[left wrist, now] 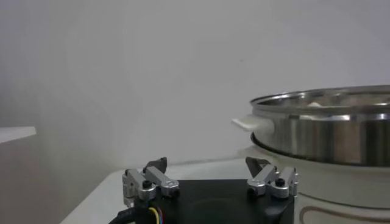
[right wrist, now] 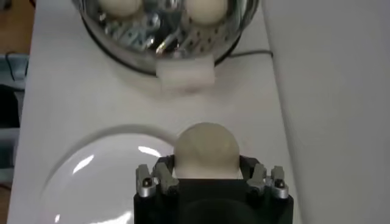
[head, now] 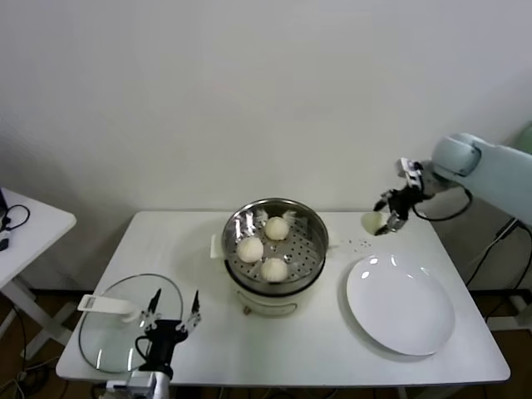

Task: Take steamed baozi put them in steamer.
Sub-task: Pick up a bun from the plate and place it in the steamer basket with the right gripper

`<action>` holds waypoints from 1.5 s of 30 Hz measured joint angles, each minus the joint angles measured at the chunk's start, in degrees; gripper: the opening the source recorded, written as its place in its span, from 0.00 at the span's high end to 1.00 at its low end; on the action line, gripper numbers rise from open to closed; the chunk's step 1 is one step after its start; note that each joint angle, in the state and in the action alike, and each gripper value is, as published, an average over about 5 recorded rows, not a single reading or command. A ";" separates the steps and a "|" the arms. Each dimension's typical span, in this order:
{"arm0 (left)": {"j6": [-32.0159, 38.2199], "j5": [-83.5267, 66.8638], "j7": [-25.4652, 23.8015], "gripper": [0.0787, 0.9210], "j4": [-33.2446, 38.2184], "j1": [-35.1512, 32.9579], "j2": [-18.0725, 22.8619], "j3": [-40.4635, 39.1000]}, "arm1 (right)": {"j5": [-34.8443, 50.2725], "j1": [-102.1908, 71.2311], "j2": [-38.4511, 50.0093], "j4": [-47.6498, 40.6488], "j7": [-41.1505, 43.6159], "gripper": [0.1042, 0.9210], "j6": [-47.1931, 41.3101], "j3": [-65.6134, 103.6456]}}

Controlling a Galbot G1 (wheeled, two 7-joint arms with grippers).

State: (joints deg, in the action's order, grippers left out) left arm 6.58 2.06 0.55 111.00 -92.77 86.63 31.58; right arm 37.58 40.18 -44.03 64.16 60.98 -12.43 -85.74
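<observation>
Three steamed baozi (head: 263,248) in steamer (head: 309,268) (one plate (head: 400,305)); fourth baozi (right wrist: 206,149) between clamped right gripper (right wrist: 207,175) fingers.

Steamer (right wrist: 164,36) cut off by edge – held baozi (right wrist: 206,151) underside hidden.

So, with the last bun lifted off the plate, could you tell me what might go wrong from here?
1. The right gripper holds the fourth baozi only by its lower sides; the soft dome could slip out over the table.
2. Three baozi already fill much of the steamer, so a low approach could clip its rim or squash one.
</observation>
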 measured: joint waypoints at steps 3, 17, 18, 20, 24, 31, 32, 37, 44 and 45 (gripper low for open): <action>0.01 0.00 0.00 0.12 0.35 0.06 0.01 -0.32 | 4.39 3.94 -2.88 0.47 -0.36 0.28 -0.73 -3.94; 0.38 -0.50 0.03 0.12 0.96 -0.32 0.23 -0.12 | 13.84 7.84 -14.25 2.12 -4.25 0.28 -4.20 -9.49; 0.40 -0.57 0.03 0.12 1.00 -0.37 0.23 0.00 | 14.06 7.58 -14.93 2.08 -4.55 0.28 -4.38 -9.49; 0.44 -0.74 0.02 0.12 1.04 -0.45 0.23 0.24 | 14.43 6.94 -16.22 2.00 -5.11 0.28 -4.67 -9.48; 0.48 -1.09 0.02 0.12 1.15 -0.66 0.10 0.69 | 14.78 5.39 -18.38 1.75 -6.06 0.28 -5.06 -9.35; 0.39 -1.54 0.02 0.12 1.23 -0.52 -0.02 1.04 | 14.45 2.34 -20.21 1.50 -6.86 0.28 -5.34 -9.41; 0.38 -1.57 0.02 0.12 1.20 -0.46 -0.02 1.04 | 14.34 1.98 -20.32 1.47 -6.92 0.28 -5.36 -9.48; 0.35 -1.61 0.01 0.12 0.80 -0.28 -0.02 0.92 | 13.79 0.75 -20.73 1.34 -7.10 0.28 -5.36 -10.00; 0.39 -1.66 0.01 0.12 0.44 -0.20 -0.02 0.92 | 12.98 -0.94 -21.12 0.68 -7.41 0.28 -5.37 -10.19; 0.40 -1.67 0.01 0.12 0.40 -0.20 -0.02 0.93 | 12.89 -1.13 -21.17 0.60 -7.42 0.28 -5.37 -10.23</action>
State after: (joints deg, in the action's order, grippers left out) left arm 6.98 0.39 0.56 111.40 -92.97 86.61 32.51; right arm 50.47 39.06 -65.20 64.75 53.56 -17.79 -95.98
